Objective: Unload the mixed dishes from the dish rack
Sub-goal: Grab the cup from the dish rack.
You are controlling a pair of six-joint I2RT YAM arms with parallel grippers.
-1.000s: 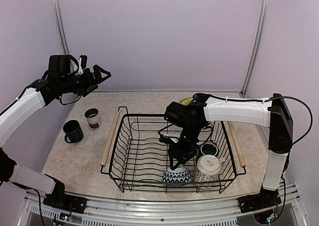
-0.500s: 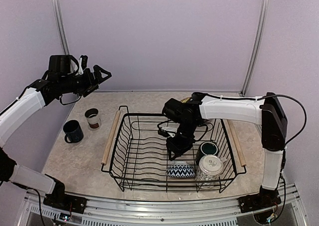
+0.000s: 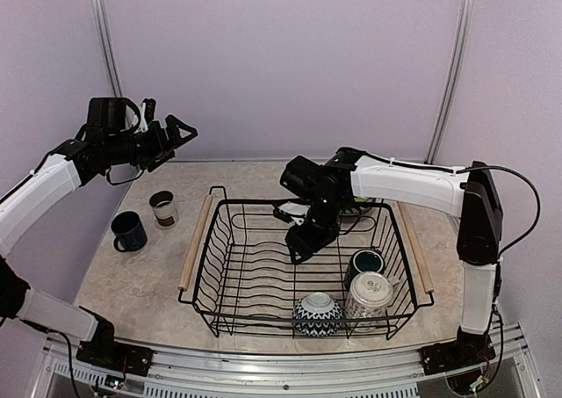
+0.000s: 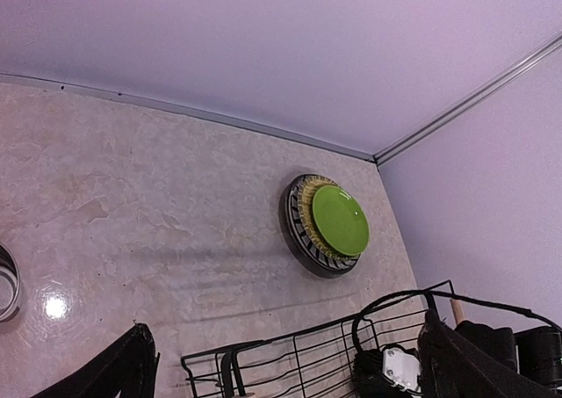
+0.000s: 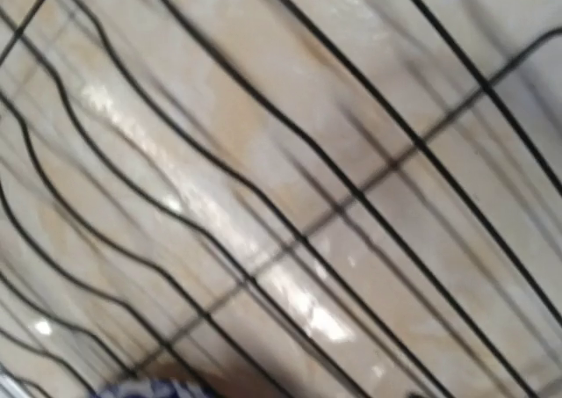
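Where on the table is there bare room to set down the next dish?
Bare table lies near-left, between the dark blue mug, the rack and the near edge. Another strip runs behind the rack, left of the plate stack. The rack's near-right corner is crowded: bowl, cup, teal mug.

— Where does the dish rack (image 3: 255,203) sit?
— On the worktop (image 3: 132,284), a little right of the middle.
— What is in it?
— The bowl (image 3: 316,312) at the near edge, the tall cup (image 3: 369,294) just right of it, and a mug (image 3: 367,263) behind that cup.
— And outside it?
— Left of the rack stands a second mug (image 3: 129,231), with a small cup (image 3: 163,208) just behind it to the right. The stack of plates (image 4: 327,224) lies beyond the rack's far side.
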